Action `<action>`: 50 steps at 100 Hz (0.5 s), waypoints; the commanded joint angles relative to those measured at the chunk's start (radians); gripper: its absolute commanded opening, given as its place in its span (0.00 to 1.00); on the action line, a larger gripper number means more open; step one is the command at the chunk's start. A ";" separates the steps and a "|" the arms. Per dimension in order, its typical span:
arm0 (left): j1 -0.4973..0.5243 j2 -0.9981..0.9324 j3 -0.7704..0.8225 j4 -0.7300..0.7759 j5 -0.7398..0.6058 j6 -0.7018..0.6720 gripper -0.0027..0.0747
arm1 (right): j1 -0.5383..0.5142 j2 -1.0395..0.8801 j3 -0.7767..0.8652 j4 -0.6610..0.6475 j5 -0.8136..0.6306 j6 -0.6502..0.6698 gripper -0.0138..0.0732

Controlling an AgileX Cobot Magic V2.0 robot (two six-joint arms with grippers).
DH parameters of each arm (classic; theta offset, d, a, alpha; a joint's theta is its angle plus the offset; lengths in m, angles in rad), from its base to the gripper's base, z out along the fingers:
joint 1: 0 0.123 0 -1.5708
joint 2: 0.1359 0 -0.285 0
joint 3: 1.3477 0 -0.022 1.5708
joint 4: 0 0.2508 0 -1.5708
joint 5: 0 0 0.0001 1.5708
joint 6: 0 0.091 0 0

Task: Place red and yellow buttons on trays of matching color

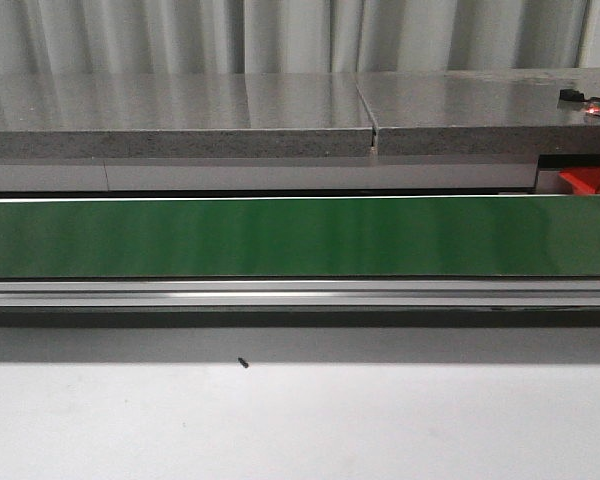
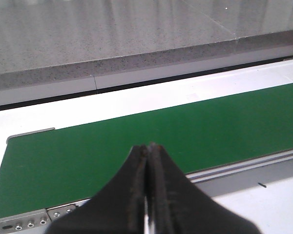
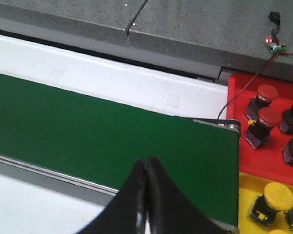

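Left black gripper [image 2: 147, 148]: fingers pressed together, nothing held, poised over the near edge of the long green conveyor belt [image 2: 136, 146]. Right black gripper [image 3: 146, 163]: likewise closed and empty, above the belt's right end.

No button is seen on the belt. Red dome-capped push buttons [image 3: 267, 92] are already seated in the red plastic tray [image 3: 244, 146] just right of the belt end; a yellow dome-capped push button [image 3: 278, 196] sits in the yellow plastic tray [image 3: 246, 195] nearer the robot.

Risk, as judged: with both jaws shut, an arriving button could be knocked or missed unless the jaws are opened first; a late grasp could let it run off the belt end.

Trays and buttons are shown clearly only in the right wrist view; the front view shows a red sliver [image 1: 585, 180] at far right. The belt's left end is shown only in the left wrist view.
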 commanded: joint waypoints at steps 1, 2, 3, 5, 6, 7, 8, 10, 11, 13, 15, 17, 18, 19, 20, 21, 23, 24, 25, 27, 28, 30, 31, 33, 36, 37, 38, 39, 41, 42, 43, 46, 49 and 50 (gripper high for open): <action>-0.007 0.008 -0.027 -0.023 -0.064 -0.003 0.01 | 0.027 -0.042 0.037 -0.045 -0.170 0.033 0.08; -0.007 0.008 -0.027 -0.023 -0.064 -0.003 0.01 | 0.029 -0.047 0.044 -0.050 -0.179 0.045 0.08; -0.007 0.008 -0.027 -0.023 -0.064 -0.003 0.01 | 0.032 -0.056 0.058 -0.060 -0.187 0.051 0.08; -0.007 0.008 -0.027 -0.023 -0.064 -0.003 0.01 | 0.036 -0.070 0.072 -0.069 -0.211 0.070 0.08; -0.007 0.008 -0.027 -0.023 -0.064 -0.003 0.01 | 0.037 -0.075 0.086 -0.079 -0.226 0.084 0.08; -0.007 0.008 -0.027 -0.023 -0.064 -0.003 0.01 | 0.038 -0.080 0.093 -0.083 -0.234 0.090 0.08; -0.007 0.008 -0.027 -0.023 -0.064 -0.003 0.01 | 0.038 -0.090 0.108 -0.093 -0.248 0.097 0.08; -0.007 0.008 -0.027 -0.023 -0.064 -0.003 0.01 | 0.038 -0.107 0.130 -0.107 -0.261 0.118 0.08; -0.007 0.008 -0.027 -0.023 -0.064 -0.003 0.01 | 0.038 -0.113 0.137 -0.111 -0.274 0.132 0.08; -0.007 0.008 -0.027 -0.023 -0.064 -0.003 0.01 | 0.038 -0.131 0.158 -0.123 -0.290 0.152 0.08; -0.007 0.008 -0.027 -0.023 -0.064 -0.003 0.01 | 0.038 -0.151 0.179 -0.136 -0.305 0.166 0.08; -0.007 0.008 -0.027 -0.023 -0.064 -0.003 0.01 | 0.038 -0.171 0.200 -0.148 -0.314 0.184 0.08; -0.007 0.008 -0.027 -0.023 -0.064 -0.003 0.01 | 0.038 -0.178 0.207 -0.151 -0.322 0.194 0.08; -0.007 0.008 -0.027 -0.023 -0.064 -0.003 0.01 | 0.038 -0.192 0.214 -0.154 -0.325 0.199 0.08; -0.007 0.008 -0.027 -0.023 -0.064 -0.003 0.01 | 0.038 -0.199 0.228 -0.160 -0.331 0.209 0.08; -0.007 0.008 -0.027 -0.023 -0.064 -0.003 0.01 | 0.038 -0.207 0.235 -0.163 -0.333 0.213 0.08; -0.007 0.008 -0.027 -0.023 -0.064 -0.003 0.01 | 0.038 -0.229 0.254 -0.171 -0.341 0.222 0.08; -0.007 0.008 -0.027 -0.023 -0.064 -0.003 0.01 | 0.038 -0.243 0.266 -0.175 -0.343 0.225 0.08; -0.007 0.008 -0.027 -0.023 -0.064 -0.003 0.01 | 0.038 -0.251 0.273 -0.178 -0.346 0.229 0.08; -0.007 0.008 -0.027 -0.023 -0.064 -0.003 0.01 | 0.038 -0.273 0.291 -0.183 -0.350 0.229 0.08; -0.007 0.008 -0.027 -0.023 -0.064 -0.003 0.01 | 0.038 -0.280 0.297 -0.184 -0.350 0.229 0.08; -0.007 0.008 -0.027 -0.023 -0.064 -0.003 0.01 | 0.038 -0.301 0.314 -0.187 -0.352 0.229 0.08; -0.007 0.008 -0.027 -0.023 -0.064 -0.003 0.01 | 0.038 -0.316 0.325 -0.189 -0.353 0.229 0.08; -0.007 0.008 -0.027 -0.023 -0.064 -0.003 0.01 | 0.038 -0.337 0.336 -0.190 -0.354 0.229 0.08; -0.007 0.008 -0.027 -0.023 -0.064 -0.003 0.01 | 0.038 -0.365 0.363 -0.195 -0.355 0.229 0.08; -0.007 0.008 -0.027 -0.023 -0.064 -0.003 0.01 | 0.038 -0.372 0.368 -0.196 -0.356 0.229 0.08; -0.007 0.008 -0.027 -0.023 -0.064 -0.003 0.01 | 0.038 -0.386 0.379 -0.196 -0.356 0.229 0.08; -0.007 0.008 -0.027 -0.023 -0.064 -0.003 0.01 | 0.038 -0.393 0.384 -0.197 -0.356 0.229 0.08; -0.007 0.008 -0.027 -0.023 -0.064 -0.003 0.01 | 0.038 -0.414 0.400 -0.197 -0.357 0.229 0.08; -0.007 0.008 -0.027 -0.023 -0.064 -0.003 0.01 | 0.038 -0.421 0.405 -0.197 -0.357 0.229 0.08; -0.007 0.008 -0.027 -0.023 -0.064 -0.003 0.01 | 0.038 -0.435 0.415 -0.197 -0.358 0.229 0.08; -0.007 0.008 -0.027 -0.023 -0.064 -0.003 0.01 | 0.038 -0.462 0.434 -0.197 -0.359 0.229 0.08; -0.007 0.008 -0.027 -0.023 -0.064 -0.003 0.01 | 0.038 -0.489 0.454 -0.197 -0.363 0.229 0.08; -0.007 0.008 -0.027 -0.023 -0.064 -0.003 0.01 | 0.038 -0.502 0.463 -0.197 -0.366 0.229 0.08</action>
